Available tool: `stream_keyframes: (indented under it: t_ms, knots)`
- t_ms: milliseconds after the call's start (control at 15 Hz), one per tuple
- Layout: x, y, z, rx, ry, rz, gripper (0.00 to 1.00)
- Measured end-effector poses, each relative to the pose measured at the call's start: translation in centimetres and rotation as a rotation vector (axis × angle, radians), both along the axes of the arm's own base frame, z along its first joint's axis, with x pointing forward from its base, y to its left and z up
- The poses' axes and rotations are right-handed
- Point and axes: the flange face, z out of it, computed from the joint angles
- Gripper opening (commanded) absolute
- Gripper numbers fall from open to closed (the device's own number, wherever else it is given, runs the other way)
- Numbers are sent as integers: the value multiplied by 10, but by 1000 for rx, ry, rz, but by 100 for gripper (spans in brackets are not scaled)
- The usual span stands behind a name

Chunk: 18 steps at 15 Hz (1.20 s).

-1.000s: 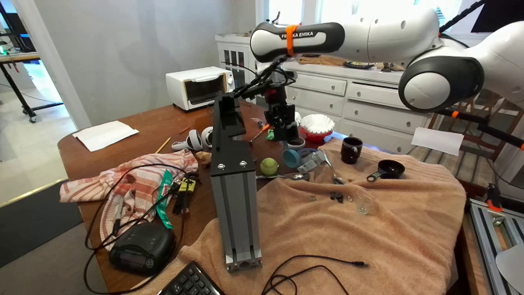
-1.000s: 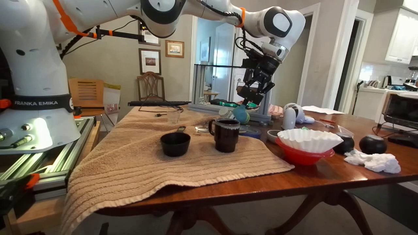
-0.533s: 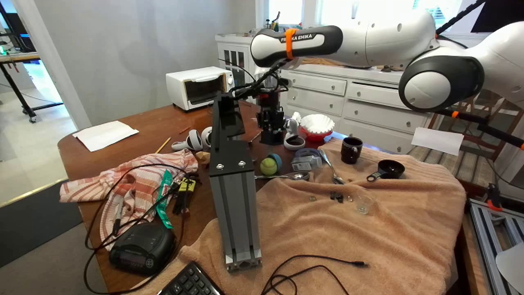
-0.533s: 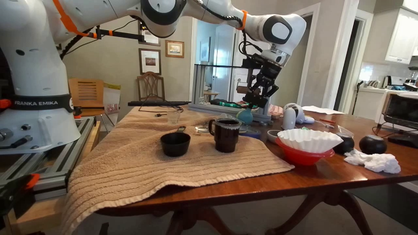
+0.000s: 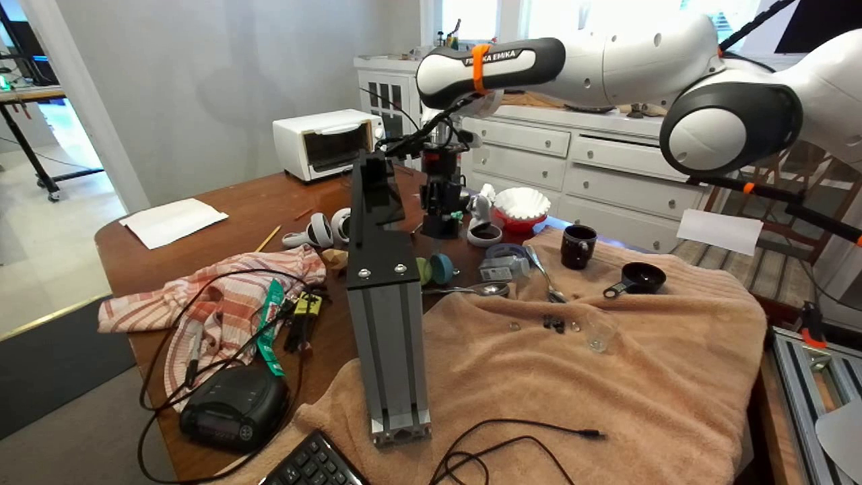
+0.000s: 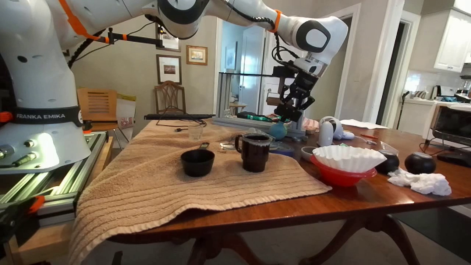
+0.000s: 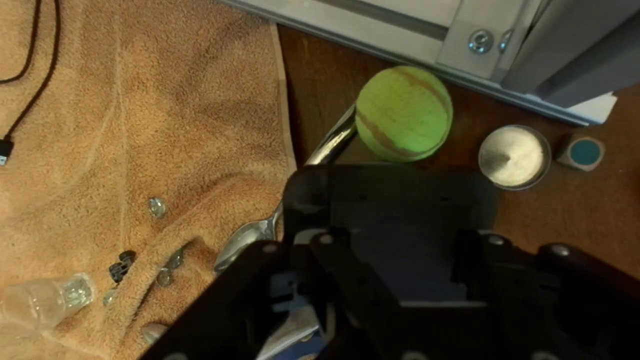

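Note:
My gripper [image 7: 405,245] is low over the wooden table, partly closed, with a wide dark object [image 7: 395,200] between its fingers in the wrist view. Beneath it hangs a blue-green round part [image 6: 278,130], which moves along with the gripper; how it joins the dark object is hidden. A yellow-green tennis ball [image 7: 405,114] sits just beyond, against a spoon handle and close to the metal frame's base. In an exterior view, the blue-green part [image 5: 442,268] covers some of the ball [image 5: 423,271]. The spoon's bowl [image 7: 245,240] rests on the towel beside my gripper.
A tall frame with a black top [image 5: 380,252] stands close beside the gripper. A clear container [image 5: 505,268], dark mug [image 5: 578,246], black scoop [image 5: 643,277] and red bowl [image 6: 342,179] with paper filters are around. A small round tin [image 7: 515,157] and cube [image 7: 582,152] lie near.
The gripper has shifted toward the frame and become more upright, carrying the blue-green part to the tennis ball. The ball has moved slightly toward the frame. The clear container has settled flatter.

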Motion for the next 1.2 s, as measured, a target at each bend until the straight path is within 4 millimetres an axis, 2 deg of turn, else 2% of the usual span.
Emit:
stream_keyframes:
  t_ms: [400, 600, 800, 1200]
  knots:
    - [-5, -10, -11, 112, -8, -66, 22]
    - [-5, -17, -10, 120, -64, -97, 22]
    - [-1, -7, -9, 133, -144, -110, 22]
    - [-17, -11, -15, 175, -160, -140, 22]
